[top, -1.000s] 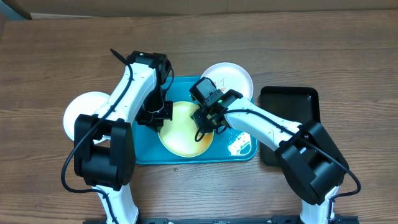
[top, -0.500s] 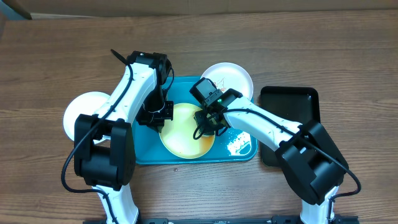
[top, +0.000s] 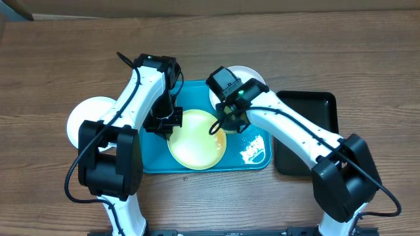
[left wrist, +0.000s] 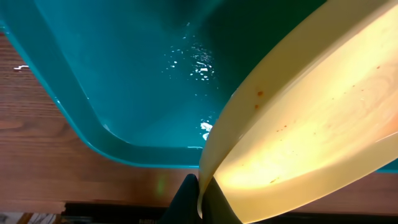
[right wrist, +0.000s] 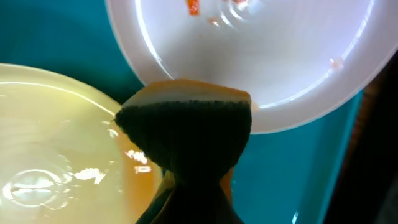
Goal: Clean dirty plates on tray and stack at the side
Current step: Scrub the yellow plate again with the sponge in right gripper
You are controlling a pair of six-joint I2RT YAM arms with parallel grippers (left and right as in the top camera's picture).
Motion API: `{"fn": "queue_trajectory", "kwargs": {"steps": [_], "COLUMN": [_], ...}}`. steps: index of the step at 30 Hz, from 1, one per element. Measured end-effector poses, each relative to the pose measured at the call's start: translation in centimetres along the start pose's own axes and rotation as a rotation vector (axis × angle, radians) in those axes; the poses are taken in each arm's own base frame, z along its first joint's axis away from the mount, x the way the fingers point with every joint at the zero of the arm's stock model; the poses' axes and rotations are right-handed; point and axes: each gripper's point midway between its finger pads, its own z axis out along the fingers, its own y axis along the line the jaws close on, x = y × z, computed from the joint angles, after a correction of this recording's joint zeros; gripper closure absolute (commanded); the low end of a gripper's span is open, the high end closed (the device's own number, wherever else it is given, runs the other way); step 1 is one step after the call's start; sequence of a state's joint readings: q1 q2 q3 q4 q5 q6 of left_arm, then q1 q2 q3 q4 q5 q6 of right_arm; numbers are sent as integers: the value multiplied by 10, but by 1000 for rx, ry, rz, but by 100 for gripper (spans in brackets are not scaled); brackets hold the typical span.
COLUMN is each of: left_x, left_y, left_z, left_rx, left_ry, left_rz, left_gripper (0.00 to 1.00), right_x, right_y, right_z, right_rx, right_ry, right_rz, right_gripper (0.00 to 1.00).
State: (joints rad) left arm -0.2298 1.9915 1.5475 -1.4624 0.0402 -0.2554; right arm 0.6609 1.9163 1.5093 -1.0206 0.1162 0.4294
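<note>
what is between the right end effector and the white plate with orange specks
A sponge, pinched in the right end effector. The right wrist view shows its dark face overlapping the near rim of the white plate.

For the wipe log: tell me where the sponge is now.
In the right wrist view's centre, the sponge sits in the right gripper, between the yellow plate lower-left and the white plate above.

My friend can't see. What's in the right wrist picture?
The right gripper holds a dark sponge over a blue tray. A wet pale yellow plate sits left; a white plate with orange specks sits beyond.
</note>
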Motion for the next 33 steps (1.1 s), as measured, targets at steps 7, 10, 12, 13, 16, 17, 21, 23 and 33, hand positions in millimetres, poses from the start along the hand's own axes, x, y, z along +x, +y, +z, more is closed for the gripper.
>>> {"fn": "queue_trajectory", "kwargs": {"steps": [7, 10, 12, 13, 16, 17, 21, 23, 33], "left_x": [-1, -1, -1, -1, -1, -1, -1, -1, -2], "left_y": [2, 2, 2, 2, 2, 2, 2, 2, 2], "left_z": [0, 0, 0, 0, 0, 0, 0, 0, 0], "left_rx": [-11, -11, -12, -12, -12, -14, -15, -15, -12], "left_ry": [-3, -4, -4, -4, -4, -4, -5, -5, -11], "left_rz": [0, 0, 0, 0, 0, 0, 0, 0, 0], "left_gripper": [96, 96, 96, 96, 96, 96, 96, 96, 96], "right_x": [7, 15, 17, 17, 20, 22, 28, 28, 23], "right_y": [2, 15, 25, 30, 44, 47, 54, 55, 44], "right_z": [0, -2, -4, -4, -1, 1, 9, 16, 49], "right_rx": [-107, -172, -205, -221, -254, -260, -279, -280, -185], "right_ry": [79, 109, 111, 104, 90, 89, 89, 88, 81], "right_rz": [-25, -77, -105, -120, -154, -161, -169, -162, -86], "right_gripper": [96, 96, 96, 96, 96, 96, 96, 96, 96]}}
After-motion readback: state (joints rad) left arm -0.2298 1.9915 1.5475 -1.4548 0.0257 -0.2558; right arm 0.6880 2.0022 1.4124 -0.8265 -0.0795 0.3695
